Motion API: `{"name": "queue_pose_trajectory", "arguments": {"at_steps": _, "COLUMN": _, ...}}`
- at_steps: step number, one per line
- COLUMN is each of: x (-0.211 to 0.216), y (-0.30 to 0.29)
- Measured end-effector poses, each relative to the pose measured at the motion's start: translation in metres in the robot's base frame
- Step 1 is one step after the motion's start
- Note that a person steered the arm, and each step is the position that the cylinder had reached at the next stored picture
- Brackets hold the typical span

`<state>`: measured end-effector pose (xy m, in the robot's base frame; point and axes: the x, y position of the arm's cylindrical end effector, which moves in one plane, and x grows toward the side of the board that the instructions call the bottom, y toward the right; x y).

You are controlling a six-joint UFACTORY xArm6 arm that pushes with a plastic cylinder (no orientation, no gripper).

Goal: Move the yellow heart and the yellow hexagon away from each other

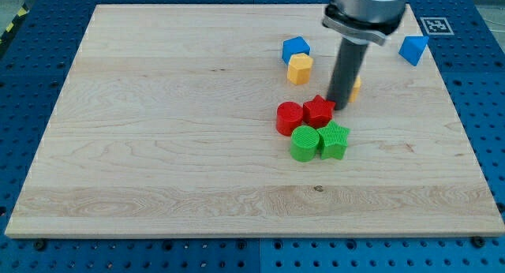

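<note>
On the wooden board, my tip is down near the view's centre-right, at the end of the dark rod; there are no jaws to open or close, and it holds nothing. The yellow hexagon lies up and to the view's left of the tip, apart from it, touching the lower edge of a blue cube-like block. The yellow heart is mostly hidden behind the rod, only a sliver showing at the rod's right edge, so its shape cannot be made out. Just beside the tip, on its left, sits the red star, touching the red cylinder. Below these 2 are the green cylinder and green star, side by side. A 2nd blue block sits well apart towards the view's top right.
</note>
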<state>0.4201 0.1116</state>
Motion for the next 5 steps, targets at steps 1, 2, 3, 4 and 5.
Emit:
{"name": "queue_pose_trajectory", "arguments": {"at_steps": 1, "x": -0.011, "y": -0.001}}
{"name": "queue_pose_trajectory", "arguments": {"at_steps": 2, "x": -0.004, "y": 0.024}}
{"name": "queue_pose_trajectory", "arguments": {"at_steps": 3, "x": 0.001, "y": 0.037}}
{"name": "queue_pose_trajectory", "arguments": {"at_steps": 4, "x": 0.001, "y": 0.037}}
{"name": "queue_pose_trajectory", "arguments": {"at_steps": 5, "x": -0.01, "y": 0.037}}
